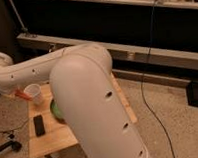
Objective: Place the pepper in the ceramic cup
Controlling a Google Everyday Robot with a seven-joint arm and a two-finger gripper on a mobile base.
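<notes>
The off-white ceramic cup (33,93) stands upright at the back left of the small wooden table (53,138). The red-orange pepper (21,93) shows just left of the cup, right below my forearm; I cannot tell whether it lies on the table or is held. My gripper is hidden behind my own white arm (37,69), which reaches across to the left above the cup. Its place is somewhere at the far left, near the pepper.
A green bowl (54,111) is mostly hidden behind my arm, right of the cup. A black rectangular device (39,124) lies on the table's front left. A black cable (146,98) runs down to the speckled floor on the right. A dark shelf unit stands behind.
</notes>
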